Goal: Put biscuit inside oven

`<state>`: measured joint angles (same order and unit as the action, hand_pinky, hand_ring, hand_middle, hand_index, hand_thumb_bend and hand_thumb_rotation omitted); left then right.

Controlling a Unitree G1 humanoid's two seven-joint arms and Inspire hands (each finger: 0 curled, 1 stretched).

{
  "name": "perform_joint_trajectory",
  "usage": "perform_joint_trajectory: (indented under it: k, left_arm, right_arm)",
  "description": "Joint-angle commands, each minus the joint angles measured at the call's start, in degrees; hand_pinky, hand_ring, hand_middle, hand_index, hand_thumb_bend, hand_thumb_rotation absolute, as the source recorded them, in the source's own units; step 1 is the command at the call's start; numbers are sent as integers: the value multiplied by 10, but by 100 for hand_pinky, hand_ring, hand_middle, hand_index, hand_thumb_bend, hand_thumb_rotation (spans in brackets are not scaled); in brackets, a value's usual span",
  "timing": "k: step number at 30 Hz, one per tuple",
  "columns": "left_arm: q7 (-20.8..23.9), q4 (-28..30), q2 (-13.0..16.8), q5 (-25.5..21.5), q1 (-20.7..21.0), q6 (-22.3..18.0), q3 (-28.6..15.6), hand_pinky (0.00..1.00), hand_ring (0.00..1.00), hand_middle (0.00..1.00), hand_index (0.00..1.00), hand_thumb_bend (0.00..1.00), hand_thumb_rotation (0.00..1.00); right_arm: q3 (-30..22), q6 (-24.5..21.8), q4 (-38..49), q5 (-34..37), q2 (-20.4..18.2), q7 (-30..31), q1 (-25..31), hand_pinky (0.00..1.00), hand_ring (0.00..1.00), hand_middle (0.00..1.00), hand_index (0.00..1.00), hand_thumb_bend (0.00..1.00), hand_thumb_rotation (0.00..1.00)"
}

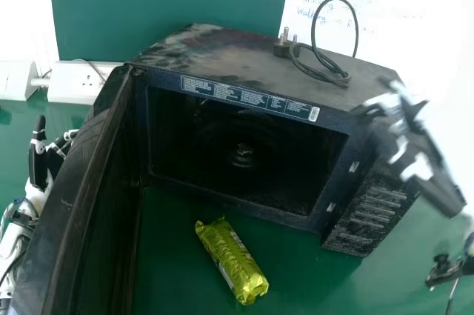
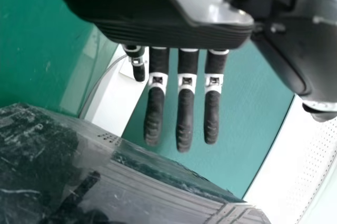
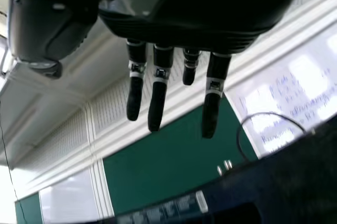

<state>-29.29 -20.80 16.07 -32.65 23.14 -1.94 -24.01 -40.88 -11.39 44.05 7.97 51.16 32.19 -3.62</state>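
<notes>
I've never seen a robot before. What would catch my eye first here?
The big dark oven in the middle, its door swung open on the left. Next, the shiny yellow-green packet lying on the table in front of it. Then the robot's right hand, towards the oven's right end.

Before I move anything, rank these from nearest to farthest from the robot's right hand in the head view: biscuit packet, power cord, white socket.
1. Power cord: on top of the oven, left of the right hand.
2. Biscuit packet: on the table, in front of the oven.
3. White socket: at the back left.
</notes>
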Motion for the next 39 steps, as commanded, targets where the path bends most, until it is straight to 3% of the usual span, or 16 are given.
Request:
perform_joint_trajectory:
  k: [1, 6, 11, 14, 17, 22, 24, 27, 29, 32, 34, 37, 39]
  left_arm:
    - [5, 6, 0, 1, -6, 4, -1, 25, 32, 40, 49, 52, 7]
    - [2, 5, 0, 0, -6, 1, -1, 25, 31, 40, 49, 52, 7]
    - [3, 3, 0, 1, -5, 0, 0, 25, 31, 40, 49, 52, 7]
    - [6, 3, -2, 3, -4, 0, 1, 25, 31, 40, 49, 52, 7]
    - [2, 1, -2, 2, -1, -2, 3, 25, 31, 40, 49, 51, 7]
    - [14, 7, -7, 9, -2, 0, 8, 25, 31, 40, 49, 51, 7]
    - [22, 14, -9, 12, -3, 4, 11, 25, 31, 39, 49, 52, 7]
    - [26, 19, -10, 14, -4, 5, 14, 25, 31, 39, 49, 52, 7]
    - [27, 21, -11, 16, -4, 4, 15, 24, 31, 39, 49, 52, 7]
    - [33, 24, -14, 16, -5, 5, 16, 25, 31, 39, 49, 52, 7]
    - [34, 26, -15, 13, -6, 8, 15, 25, 31, 39, 49, 52, 7]
    - [25, 22, -14, 12, -4, 5, 16, 25, 31, 39, 49, 52, 7]
    - [26, 23, -15, 14, -4, 3, 17, 25, 31, 39, 49, 51, 7]
  right_arm:
    - [7, 2, 1, 1, 16, 20, 9, 38, 54, 63, 71, 86, 42]
    - [14, 46, -14, -41, 45, 53, 11, 43, 60, 68, 74, 89, 58]
    - [5, 48, -35, -2, 49, 99, 14, 45, 64, 73, 78, 92, 69]
    - [21, 102, -61, 2, 32, 101, 7, 44, 61, 70, 78, 91, 64]
    - [39, 110, -65, 0, 23, 93, 8, 38, 57, 67, 77, 91, 61]
    - [59, 159, -84, -37, 24, 83, 5, 37, 53, 62, 74, 93, 72]
    - [61, 162, -77, -58, 15, 72, 13, 40, 55, 62, 73, 94, 69]
    - [64, 168, -74, -34, 0, 74, 21, 41, 57, 64, 73, 91, 61]
    - [57, 139, -55, -23, 10, 90, 33, 36, 52, 61, 76, 88, 57]
    - [57, 59, 25, -113, 32, 92, 57, 42, 57, 63, 75, 96, 69]
    - [82, 4, 64, -156, 53, 104, 60, 42, 54, 60, 74, 98, 68]
    - [131, -93, 103, -180, 122, 155, 39, 56, 70, 75, 83, 94, 68]
    - [167, -122, 117, -199, 130, 153, 30, 60, 74, 78, 85, 93, 66]
